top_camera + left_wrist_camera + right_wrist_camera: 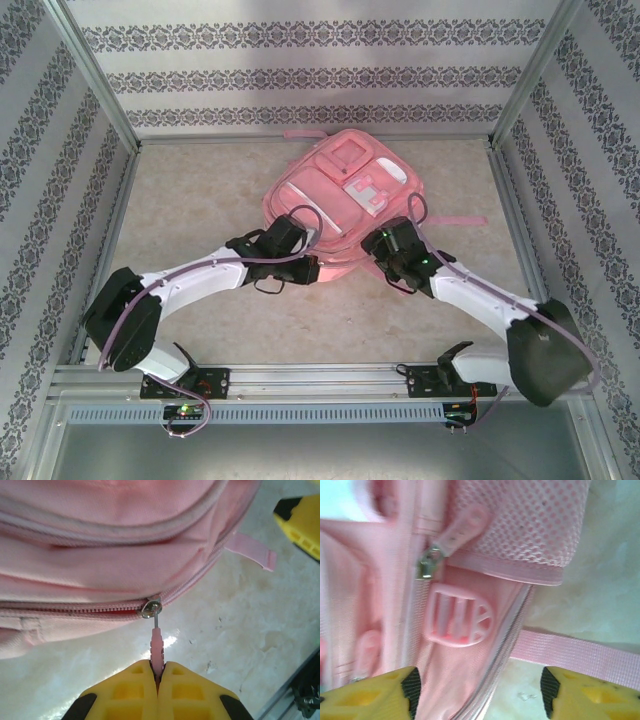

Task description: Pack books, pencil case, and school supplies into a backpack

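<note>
Lying flat on the pale bench, toward twelve o'clock from my two arm bases, the pink backpack is facing up, with its front pockets and white patch showing. Both of my arms are reaching in to its near edge, the left one at about seven o'clock of the bag and the right one at about five o'clock.

Seen from my left wrist, a zip is running along the bag's side to a metal slider. A thin pink zip pull is hanging from it toward six o'clock. My left claw is pinching the end of that pull, its yellow fingers pressed together around it.

Seen from my right wrist, which is blurring somewhat, my right claw is standing wide open and gripping nothing. Its fingers are sitting at seven and five o'clock of the view, with the bag's side seam lying loose between them. A pink plastic buckle is sitting just above the gap, and a mesh pocket is lying at one o'clock of it. A pink strap is trailing across the bench toward four o'clock.
</note>
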